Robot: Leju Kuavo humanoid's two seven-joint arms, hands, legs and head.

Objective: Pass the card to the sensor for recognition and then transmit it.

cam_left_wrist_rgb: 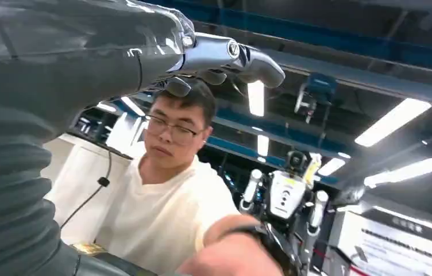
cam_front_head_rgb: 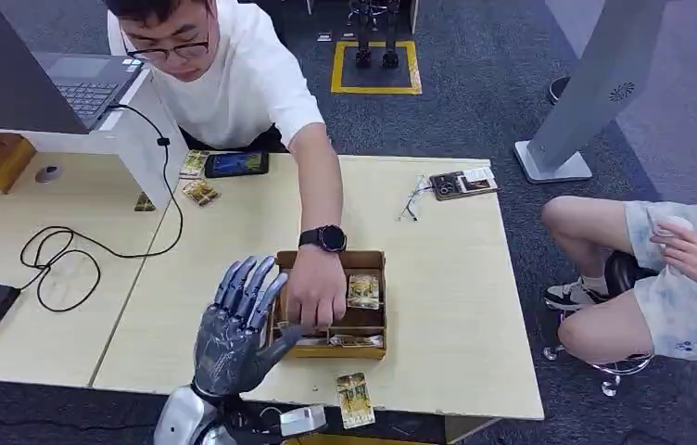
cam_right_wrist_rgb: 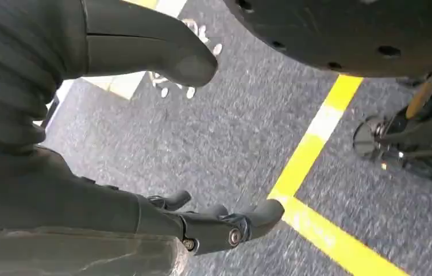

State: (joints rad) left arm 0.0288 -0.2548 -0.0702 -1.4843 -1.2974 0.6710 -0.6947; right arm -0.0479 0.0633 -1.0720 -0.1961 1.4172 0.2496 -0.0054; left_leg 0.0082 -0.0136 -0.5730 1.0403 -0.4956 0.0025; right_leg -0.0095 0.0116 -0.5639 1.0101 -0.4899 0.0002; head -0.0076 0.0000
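My left hand (cam_front_head_rgb: 238, 324) is raised over the table's near edge, fingers spread and empty, its thumb close to the left side of a shallow brown card box (cam_front_head_rgb: 374, 348). A person's hand (cam_front_head_rgb: 315, 292) reaches into that box from across the table. One card (cam_front_head_rgb: 363, 291) lies face up inside the box and another card (cam_front_head_rgb: 355, 400) lies on the table near the front edge. The left hand (cam_left_wrist_rgb: 145, 52) appears close up in the left wrist view, holding nothing. My right hand (cam_right_wrist_rgb: 213, 221) hangs over the grey floor, fingers apart and empty.
A phone (cam_front_head_rgb: 236, 164) and loose cards (cam_front_head_rgb: 200, 192) lie at the table's far side, and a small device (cam_front_head_rgb: 462, 184) sits at the far right. A black cable (cam_front_head_rgb: 67, 250) loops on the left table. A seated person (cam_front_head_rgb: 669, 269) is at the right.
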